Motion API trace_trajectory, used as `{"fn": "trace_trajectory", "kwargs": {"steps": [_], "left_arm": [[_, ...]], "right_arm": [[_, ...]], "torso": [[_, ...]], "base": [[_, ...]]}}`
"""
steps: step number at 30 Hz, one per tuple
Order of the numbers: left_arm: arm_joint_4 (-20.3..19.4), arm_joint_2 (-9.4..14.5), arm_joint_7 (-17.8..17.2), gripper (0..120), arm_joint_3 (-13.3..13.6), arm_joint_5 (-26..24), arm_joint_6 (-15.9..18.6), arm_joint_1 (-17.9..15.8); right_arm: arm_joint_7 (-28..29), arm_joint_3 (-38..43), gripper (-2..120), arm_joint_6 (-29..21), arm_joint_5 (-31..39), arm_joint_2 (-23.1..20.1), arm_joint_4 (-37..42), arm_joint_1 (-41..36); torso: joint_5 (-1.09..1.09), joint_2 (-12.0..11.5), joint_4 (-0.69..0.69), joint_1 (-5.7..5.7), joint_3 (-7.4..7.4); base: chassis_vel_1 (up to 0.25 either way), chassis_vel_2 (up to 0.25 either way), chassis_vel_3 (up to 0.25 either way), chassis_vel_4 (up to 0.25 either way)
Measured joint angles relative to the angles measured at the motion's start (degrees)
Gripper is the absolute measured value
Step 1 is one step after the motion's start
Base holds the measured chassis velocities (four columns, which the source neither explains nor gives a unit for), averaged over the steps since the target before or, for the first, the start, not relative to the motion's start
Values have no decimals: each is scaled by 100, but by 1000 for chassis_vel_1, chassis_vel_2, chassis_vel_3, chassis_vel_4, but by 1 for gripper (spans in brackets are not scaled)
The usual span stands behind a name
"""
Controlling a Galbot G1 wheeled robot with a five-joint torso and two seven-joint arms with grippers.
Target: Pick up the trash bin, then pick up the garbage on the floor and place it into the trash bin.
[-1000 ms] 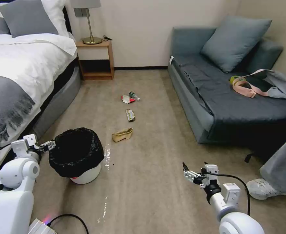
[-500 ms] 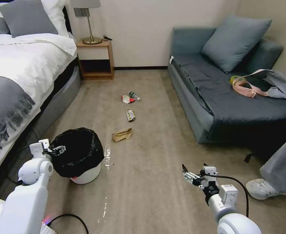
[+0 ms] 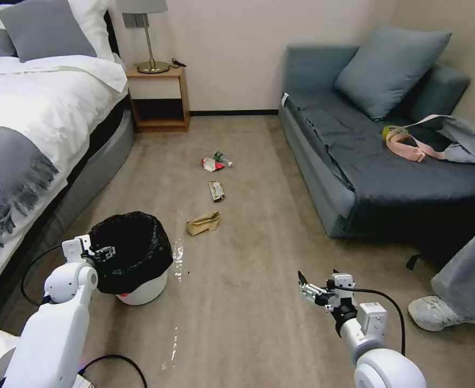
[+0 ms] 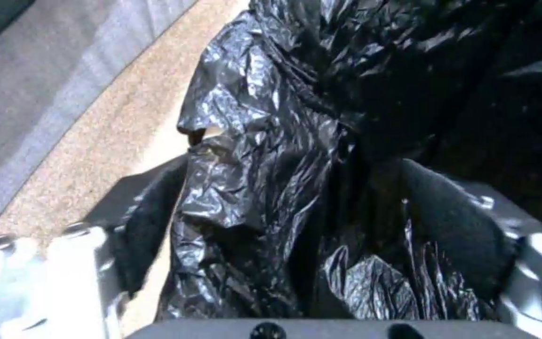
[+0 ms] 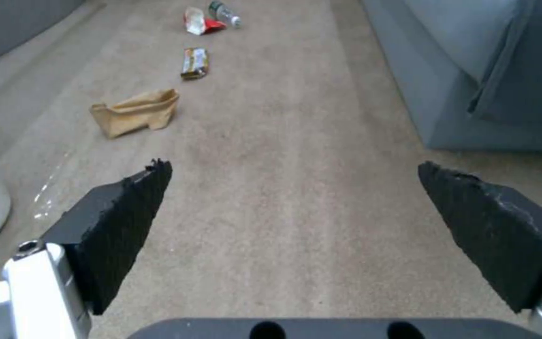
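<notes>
The trash bin (image 3: 145,291) is a small white round bin lined with a crinkly black bag (image 4: 265,117), standing on the carpet beside the bed. My left gripper (image 3: 103,252) is at the bin's near left rim, open, with one finger on each side of the bagged rim (image 4: 296,226). The garbage lies in a row farther out: a crumpled brown paper bag (image 3: 203,223) (image 5: 136,112), a shiny wrapper (image 3: 216,191) (image 5: 195,62), a red-and-white pack (image 3: 211,164) (image 5: 199,21) and a small bottle (image 3: 224,159) (image 5: 224,13). My right gripper (image 3: 307,288) (image 5: 296,221) hovers open over bare carpet, pointing toward the garbage.
A bed (image 3: 43,108) runs along the left and a wooden nightstand (image 3: 159,97) stands at the back. A blue sofa (image 3: 356,161) on the right holds a pillow, a cloth bag and a tape roll (image 3: 391,131). A person's shoe (image 3: 436,312) rests at right.
My left arm swung right from beside the bin, bringing its gripper onto the bin's rim. The right gripper drifted slightly left and down. The bin and garbage stayed put.
</notes>
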Motion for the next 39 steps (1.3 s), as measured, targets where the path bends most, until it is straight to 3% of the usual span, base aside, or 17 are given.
{"fn": "trace_trajectory", "kwargs": {"steps": [12,13,15,18,22,35,39], "left_arm": [[-46,-20,5,38,-103,18,-36,92],[-68,-20,20,33,-128,75,-51,123],[-77,-20,32,33,-137,103,-63,135],[-173,-35,194,16,-224,405,-181,248],[-317,-71,208,9,-306,449,-200,344],[-886,-162,146,7,-601,641,-277,686],[-1346,-217,120,5,-724,869,-283,874]], "right_arm": [[7,-99,100,-19,1,11,-59,37],[9,-108,100,-20,1,16,-59,31],[10,-111,100,-21,1,16,-60,29],[15,-125,100,-22,1,16,-61,16],[18,-144,100,-23,-1,15,-64,14],[22,-209,100,-23,67,-25,-76,19],[4,-226,100,1,238,-20,-46,23]], "torso": [[0,0,1,0,0],[-1,0,0,0,0],[-1,0,0,0,0],[-3,0,0,0,0],[-6,0,-1,0,0],[-3,0,0,0,0],[-1,0,0,0,0]], "base": [[0,0,0,0],[0,0,0,0],[0,0,0,0],[0,0,0,0],[0,0,0,0],[0,0,0,0],[0,0,0,0]]}}
